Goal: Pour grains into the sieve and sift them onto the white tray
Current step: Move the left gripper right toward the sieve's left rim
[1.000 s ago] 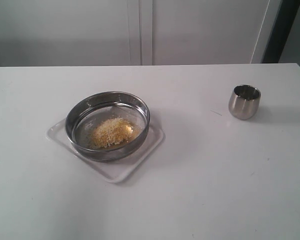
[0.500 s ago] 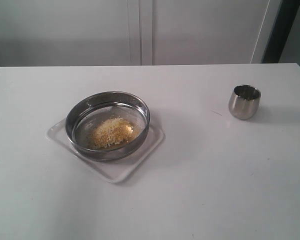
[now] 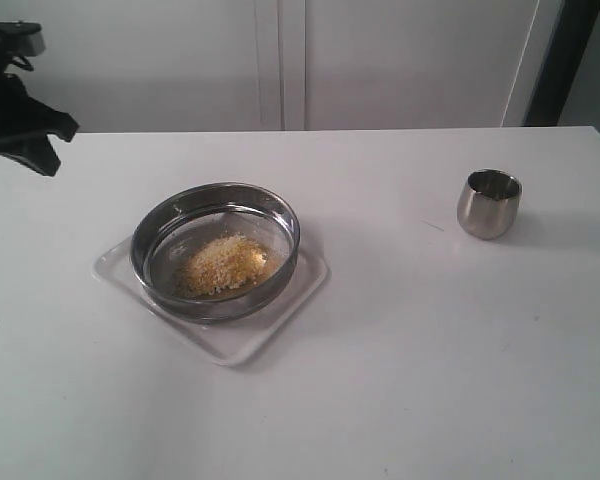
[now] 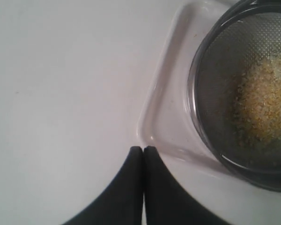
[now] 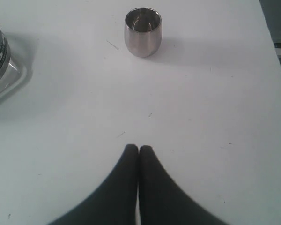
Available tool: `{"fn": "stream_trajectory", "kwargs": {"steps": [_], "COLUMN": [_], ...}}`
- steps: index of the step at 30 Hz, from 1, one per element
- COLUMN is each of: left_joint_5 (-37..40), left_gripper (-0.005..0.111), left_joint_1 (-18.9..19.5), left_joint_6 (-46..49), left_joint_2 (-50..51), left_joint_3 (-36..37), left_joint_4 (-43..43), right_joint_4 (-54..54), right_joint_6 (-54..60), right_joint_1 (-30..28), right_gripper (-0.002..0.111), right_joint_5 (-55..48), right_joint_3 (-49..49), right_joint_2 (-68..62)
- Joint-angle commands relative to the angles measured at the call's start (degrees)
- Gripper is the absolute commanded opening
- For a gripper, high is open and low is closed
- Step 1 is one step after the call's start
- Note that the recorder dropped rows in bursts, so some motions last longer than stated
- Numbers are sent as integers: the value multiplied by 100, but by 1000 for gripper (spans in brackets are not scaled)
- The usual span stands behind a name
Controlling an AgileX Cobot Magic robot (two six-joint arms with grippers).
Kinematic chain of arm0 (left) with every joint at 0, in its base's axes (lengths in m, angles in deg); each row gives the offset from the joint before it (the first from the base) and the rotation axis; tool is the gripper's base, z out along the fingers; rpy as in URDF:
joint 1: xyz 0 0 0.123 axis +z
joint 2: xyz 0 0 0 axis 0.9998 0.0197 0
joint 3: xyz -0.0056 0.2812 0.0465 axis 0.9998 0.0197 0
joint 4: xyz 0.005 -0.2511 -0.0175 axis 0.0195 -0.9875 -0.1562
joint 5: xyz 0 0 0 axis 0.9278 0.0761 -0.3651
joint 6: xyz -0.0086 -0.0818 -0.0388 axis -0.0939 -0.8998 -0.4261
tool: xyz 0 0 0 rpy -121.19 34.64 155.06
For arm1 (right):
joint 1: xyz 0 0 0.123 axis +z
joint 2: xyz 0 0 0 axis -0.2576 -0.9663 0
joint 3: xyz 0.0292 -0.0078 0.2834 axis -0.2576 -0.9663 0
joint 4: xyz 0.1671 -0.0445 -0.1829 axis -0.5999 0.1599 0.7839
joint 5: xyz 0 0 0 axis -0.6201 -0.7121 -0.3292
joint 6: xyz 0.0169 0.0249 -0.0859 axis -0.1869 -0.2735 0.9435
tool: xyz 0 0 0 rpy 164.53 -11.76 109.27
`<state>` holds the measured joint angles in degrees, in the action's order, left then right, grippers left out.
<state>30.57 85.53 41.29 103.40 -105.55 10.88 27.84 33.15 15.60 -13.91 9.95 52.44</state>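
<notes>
Left tool (image 4: 143,149) empty; grains (image 3: 223,265) in sieve (image 3: 216,187) on white tray (image 3: 250,335)

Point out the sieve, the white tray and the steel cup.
sieve (image 3: 220,310), exterior view, near outer wall.
white tray (image 3: 238,343), exterior view, bare near corner.
steel cup (image 3: 488,212), exterior view, outer wall.

The white table (image 3: 430,350) bears the white tray (image 3: 245,342) and a steel cup (image 3: 489,203).

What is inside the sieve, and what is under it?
Inside the sieve a heap of yellow grains lies on the mesh. Under it is the white tray. The sieve covers the tray's middle, so any sifted grains there cannot be seen.
</notes>
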Motion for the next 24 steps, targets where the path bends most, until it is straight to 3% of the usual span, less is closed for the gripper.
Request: {"fn": "stream_trajectory", "kwargs": {"steps": [1, 9, 13, 21, 24], "left_joint_5": [305, 1254, 1600, 1573, 1515], "left_gripper": [0, 0, 0, 1, 14], "left_joint_1": [-337, -538, -538, -538, -538], "left_joint_6": [124, 160, 447, 891, 891], "left_joint_2": [558, 1543, 1945, 2203, 2238], "left_joint_3": [-562, -1914, -2445, -2554, -2554], "left_joint_4": [-16, -129, -602, -825, -630], "right_joint_4": [-13, -13, -13, -13, -13], "right_joint_6": [-11, -11, -11, -11, -11], "right_joint_1": [-11, -11, -11, -11, -11], "right_gripper": [0, 0, 0, 0, 0], "right_joint_5": [33, 33, 33, 33, 33], "right_joint_3": [-21, -21, -21, -21, -21], "right_joint_2": [33, 33, 33, 33, 33]}}
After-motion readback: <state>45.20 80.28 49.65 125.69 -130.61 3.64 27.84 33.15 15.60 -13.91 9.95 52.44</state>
